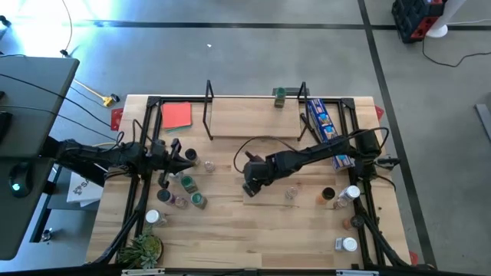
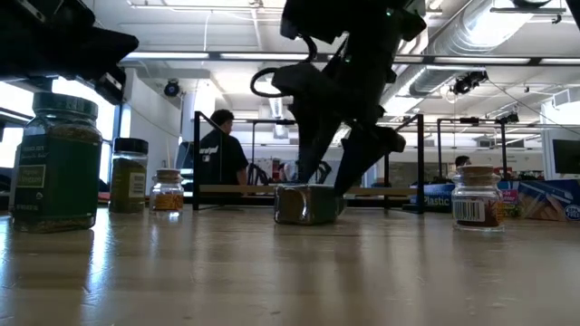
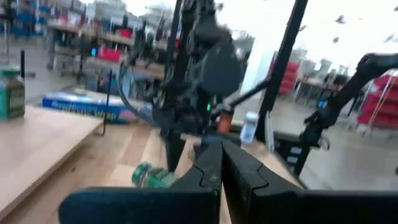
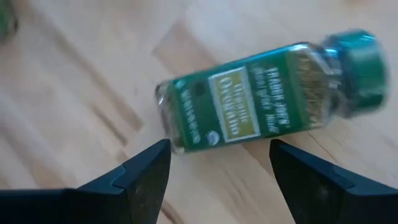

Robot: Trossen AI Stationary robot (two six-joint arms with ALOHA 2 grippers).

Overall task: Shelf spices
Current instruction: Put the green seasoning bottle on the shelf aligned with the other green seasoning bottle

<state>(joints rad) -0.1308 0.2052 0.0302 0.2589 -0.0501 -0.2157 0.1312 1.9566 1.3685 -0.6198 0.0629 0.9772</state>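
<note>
A spice jar (image 4: pixel 261 102) with a green label and green cap lies on its side on the table; it also shows in the low view (image 2: pixel 306 204). My right gripper (image 4: pixel 217 165) hangs open just over it, both fingers along one long side of it, near the table's middle (image 1: pixel 252 184). My left gripper (image 3: pixel 221 165) is shut on nothing, at the table's left (image 1: pixel 192 159) high above standing jars (image 1: pixel 186 182). The shelf (image 1: pixel 253 115) stands at the far edge with one green jar (image 1: pixel 280 95) on its board.
Several jars stand left of centre (image 1: pixel 199 201) and near the right edge (image 1: pixel 349 193). A blue box of plastic wrap (image 1: pixel 322 123) lies by the shelf's right end, and a red-orange card (image 1: pixel 176 115) by its left end. A small plant (image 1: pixel 144 249) sits at the near left corner.
</note>
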